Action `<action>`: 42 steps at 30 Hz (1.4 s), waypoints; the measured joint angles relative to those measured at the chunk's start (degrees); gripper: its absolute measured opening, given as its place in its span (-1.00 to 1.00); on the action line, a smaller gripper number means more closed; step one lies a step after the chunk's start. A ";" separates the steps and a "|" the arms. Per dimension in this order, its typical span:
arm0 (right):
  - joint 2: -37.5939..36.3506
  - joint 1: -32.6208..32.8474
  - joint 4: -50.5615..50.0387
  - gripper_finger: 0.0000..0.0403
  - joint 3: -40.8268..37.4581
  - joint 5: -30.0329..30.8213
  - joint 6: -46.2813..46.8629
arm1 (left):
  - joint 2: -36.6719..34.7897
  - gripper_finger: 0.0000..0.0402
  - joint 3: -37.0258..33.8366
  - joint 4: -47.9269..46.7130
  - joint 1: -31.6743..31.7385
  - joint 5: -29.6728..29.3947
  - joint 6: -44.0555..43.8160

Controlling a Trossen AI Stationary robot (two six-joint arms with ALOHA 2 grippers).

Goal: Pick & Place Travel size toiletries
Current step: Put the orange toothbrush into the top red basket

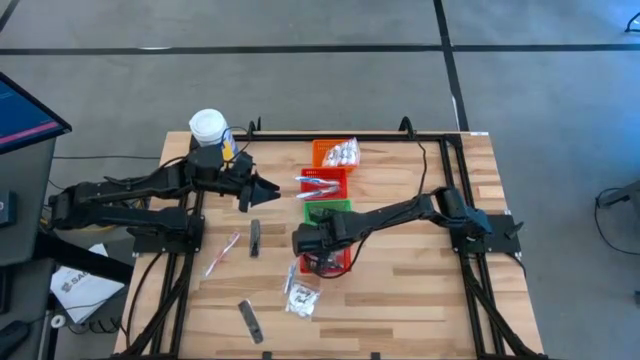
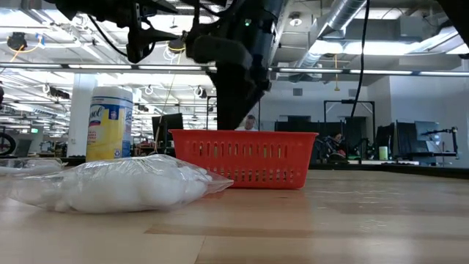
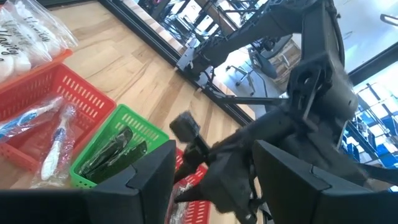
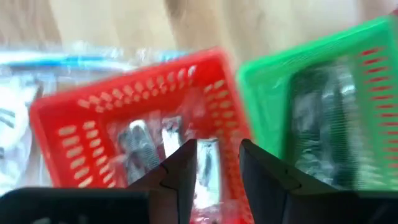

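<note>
Right claw (image 4: 214,163) held over near red basket (image 4: 130,118), fingers slightly apart, nothing gripped; silvery tubes (image 4: 144,146) seen inside. Placing step judged finished. Left claw (image 1: 262,189) parked apart. Sachet (image 1: 300,298) on desk (image 1: 420,300) to be picked next.

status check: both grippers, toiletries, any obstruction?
Right gripper over near red basket, fingers apart, nothing visibly held. Left gripper open, waiting by white jar. Sachets, toothbrush, dark strips loose on table. No visible obstruction.
</note>
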 joint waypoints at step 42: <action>-42.20 -16.45 7.42 -0.47 -7.00 -39.48 -28.40 | 18.58 0.04 -0.22 2.73 -15.89 -11.28 -29.20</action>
